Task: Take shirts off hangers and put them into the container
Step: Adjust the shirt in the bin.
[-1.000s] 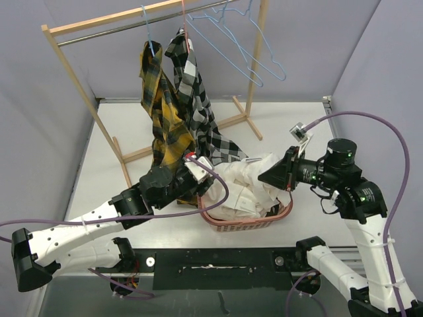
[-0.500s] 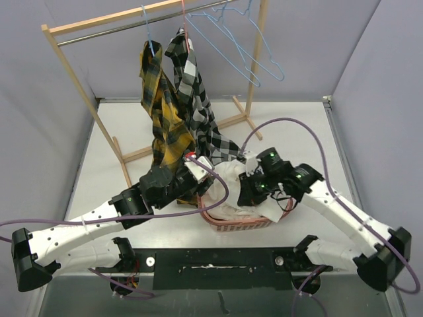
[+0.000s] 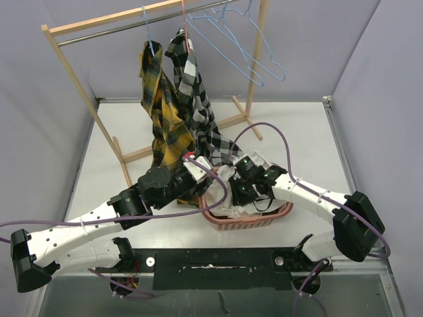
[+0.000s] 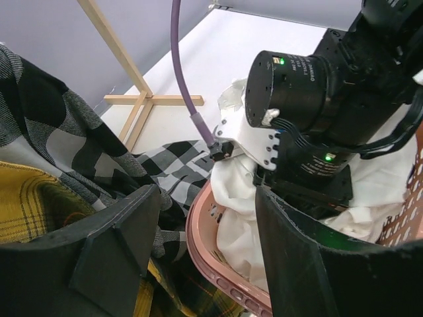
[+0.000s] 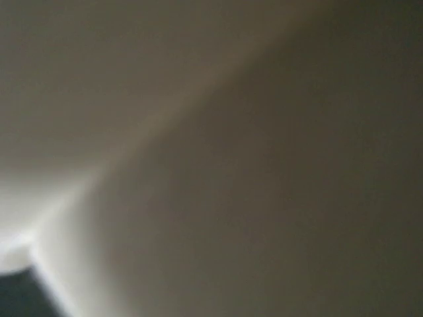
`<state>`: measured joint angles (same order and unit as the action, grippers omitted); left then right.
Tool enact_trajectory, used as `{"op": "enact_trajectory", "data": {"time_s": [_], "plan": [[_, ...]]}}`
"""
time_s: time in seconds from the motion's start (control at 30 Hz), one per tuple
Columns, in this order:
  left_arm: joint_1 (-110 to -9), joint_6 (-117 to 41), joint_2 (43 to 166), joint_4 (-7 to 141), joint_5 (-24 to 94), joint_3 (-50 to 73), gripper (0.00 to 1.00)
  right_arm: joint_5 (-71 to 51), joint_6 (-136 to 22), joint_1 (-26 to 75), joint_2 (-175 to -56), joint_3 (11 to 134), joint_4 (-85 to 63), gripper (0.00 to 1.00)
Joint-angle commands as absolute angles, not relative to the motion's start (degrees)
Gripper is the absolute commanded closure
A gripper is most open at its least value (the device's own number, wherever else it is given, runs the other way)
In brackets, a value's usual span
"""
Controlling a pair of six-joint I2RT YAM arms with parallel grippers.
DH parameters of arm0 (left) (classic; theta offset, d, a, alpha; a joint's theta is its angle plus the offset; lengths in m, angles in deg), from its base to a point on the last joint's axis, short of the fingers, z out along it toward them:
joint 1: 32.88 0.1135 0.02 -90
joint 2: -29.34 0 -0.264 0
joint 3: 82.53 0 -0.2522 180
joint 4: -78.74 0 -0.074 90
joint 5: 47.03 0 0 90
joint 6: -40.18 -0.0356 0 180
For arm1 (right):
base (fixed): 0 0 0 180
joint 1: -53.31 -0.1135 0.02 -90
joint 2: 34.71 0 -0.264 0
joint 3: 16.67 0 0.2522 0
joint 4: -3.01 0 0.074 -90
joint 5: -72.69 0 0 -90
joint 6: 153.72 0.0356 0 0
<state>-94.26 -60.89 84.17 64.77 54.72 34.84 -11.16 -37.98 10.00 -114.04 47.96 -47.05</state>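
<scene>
The pink container (image 3: 250, 222) holds a white shirt (image 3: 226, 174). My right gripper (image 3: 239, 197) is pushed down into that shirt; its fingers are buried, and the right wrist view shows only blurred pale cloth. My left gripper (image 4: 205, 246) stands open astride the container's left rim (image 4: 201, 231). The yellow plaid shirt (image 3: 162, 112) and the black-and-white check shirt (image 3: 195, 99) hang from a light blue hanger (image 3: 147, 30) and a pink-red hanger (image 3: 184, 20). Their tails lie on the table by the container.
The wooden rack (image 3: 73, 72) stands at the back, with two bare light blue hangers (image 3: 254, 59) on its rail at the right. The rack's foot (image 3: 241, 119) lies just behind the container. The right arm's wrist (image 4: 310, 119) fills the left wrist view's upper right.
My right arm has swung in from the container's right side and gone down into it, pressing the white shirt lower. The left arm and the hanging shirts have not moved.
</scene>
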Motion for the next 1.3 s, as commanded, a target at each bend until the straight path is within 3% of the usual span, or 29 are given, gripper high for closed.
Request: {"op": "enact_trajectory", "data": {"time_s": [0.0,0.37,0.67,0.83,1.0,1.27], "plan": [[-94.14,-60.70,82.48,67.70,54.29,34.42,0.42,-17.97,-36.17,14.24,-119.27,42.50,-43.27,0.95],[-94.14,-60.81,83.00,67.79,53.82,34.56,0.42,-15.77,-38.60,22.67,-119.36,41.44,-37.74,0.91],[-94.23,-60.72,83.20,67.50,52.87,34.38,0.42,-26.30,-42.50,22.78,-112.63,49.34,-50.02,0.68],[-94.49,-60.71,82.83,67.47,52.91,34.39,0.42,-22.74,-44.56,30.03,-111.17,48.15,-50.56,0.57],[-94.57,-60.71,82.88,67.52,52.75,34.34,0.42,-20.03,-44.84,29.93,-107.80,49.72,-50.52,0.44],[-94.75,-60.76,82.45,67.60,52.82,34.48,0.42,-20.68,-46.06,24.20,-101.78,60.55,-57.75,0.41]]}}
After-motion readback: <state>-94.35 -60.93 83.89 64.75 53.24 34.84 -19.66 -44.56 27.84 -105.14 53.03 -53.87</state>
